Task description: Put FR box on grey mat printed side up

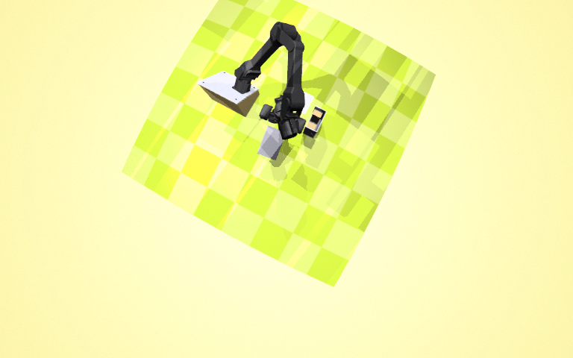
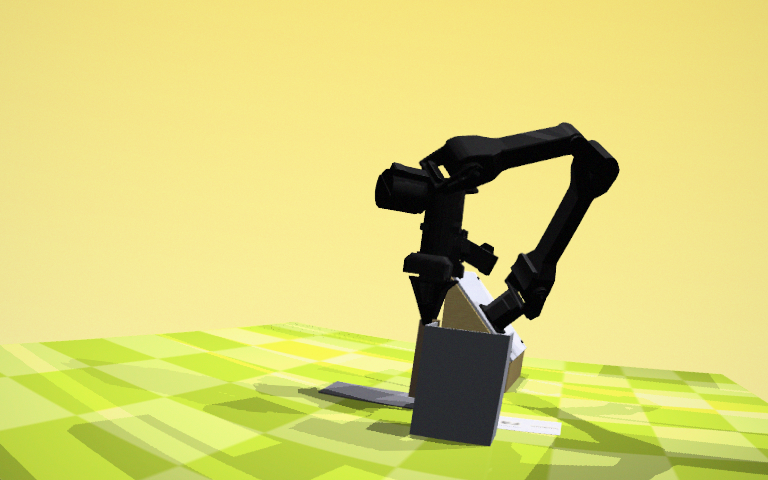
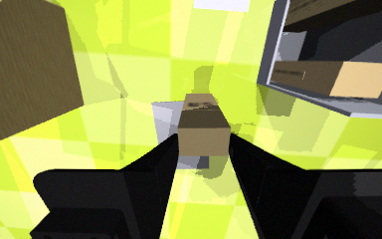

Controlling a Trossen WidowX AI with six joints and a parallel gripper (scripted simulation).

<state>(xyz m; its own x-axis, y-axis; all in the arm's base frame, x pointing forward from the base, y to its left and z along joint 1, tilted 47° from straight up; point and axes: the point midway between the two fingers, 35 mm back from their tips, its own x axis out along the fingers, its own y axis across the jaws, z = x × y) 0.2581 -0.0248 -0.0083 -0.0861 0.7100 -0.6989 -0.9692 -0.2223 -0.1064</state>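
- While the black parallel-jaw gripper (image 1: 287, 123) (image 2: 428, 321) (image 3: 203, 138) is clamped on a tan upright cardboard box (image 2: 416, 362) (image 3: 204, 141), main risk is orientation: box is roughly vertical, near the flat grey rectangular mat (image 1: 268, 144) (image 2: 362, 391) (image 3: 164, 119), outside the bin. Can't tell if its base touches anything.
- Dark print shows on one side in wrist view; code unreadable. If that isn't FR, wrong part gets delivered. Check before release.
- Straight release probably leaves it on end, or it topples whichever way it leans. Print could land down or sideways. Needs a tilt, print up.
- Tilting pivots the long lower end; too low and it digs into the mat and twists in the pads.
- Swinging back toward the tall dark-grey open-topped bin (image 1: 310, 131) (image 2: 459, 384) (image 3: 267, 45) could clip its wall and knock the two tan boxes inside.
- Release off-centre: box overhangs the mat edge.
- Fingers opened unevenly, or retreat too early: box gets dragged or rolled. Arm must finish touching nothing.
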